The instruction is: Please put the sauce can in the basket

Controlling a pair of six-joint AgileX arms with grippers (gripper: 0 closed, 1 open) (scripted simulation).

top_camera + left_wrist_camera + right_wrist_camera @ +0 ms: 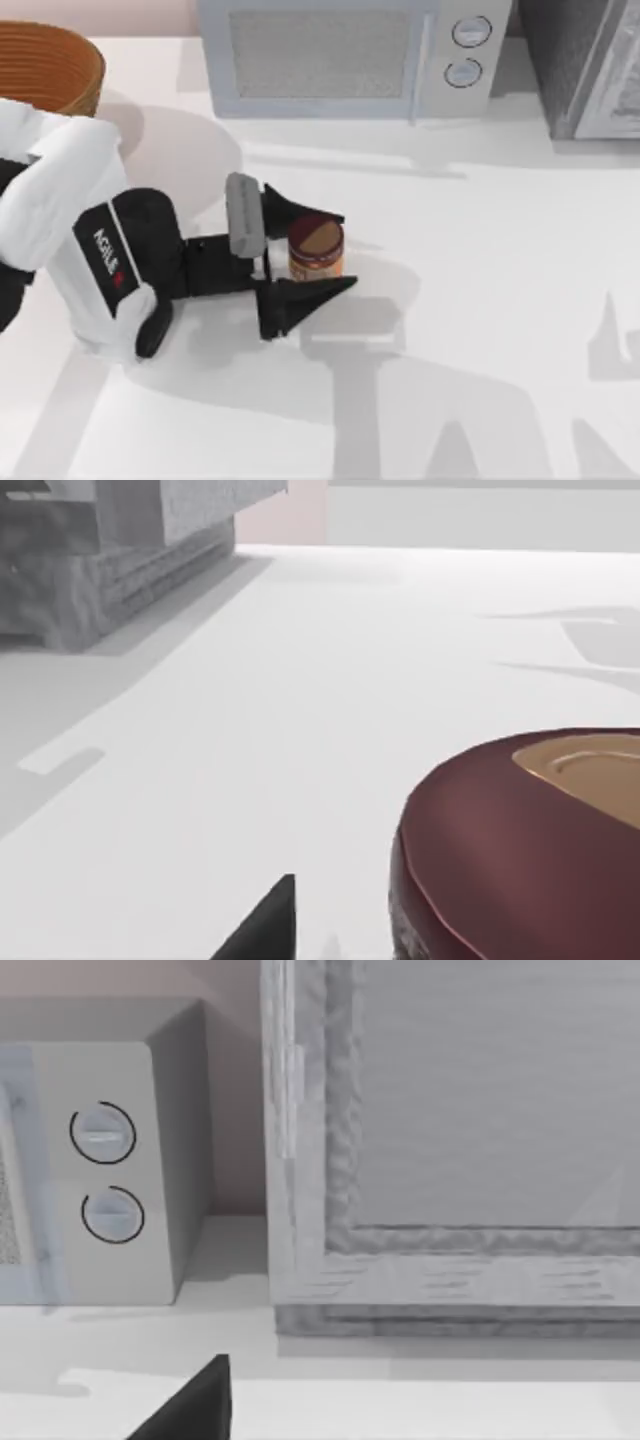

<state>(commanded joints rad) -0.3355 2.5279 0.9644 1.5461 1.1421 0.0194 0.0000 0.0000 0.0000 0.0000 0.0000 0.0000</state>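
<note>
Closest to the overhead camera, my left arm's black two-finger gripper (318, 251) straddles the small upright sauce can (316, 250), its maroon-and-tan top facing up, fingers spread on either side. That can stands mid-table, well apart from the round woven wicker basket (50, 65) at the far-left corner.

Sauce can (316, 248) upright mid-table; basket (48, 68) far-left corner.
</note>
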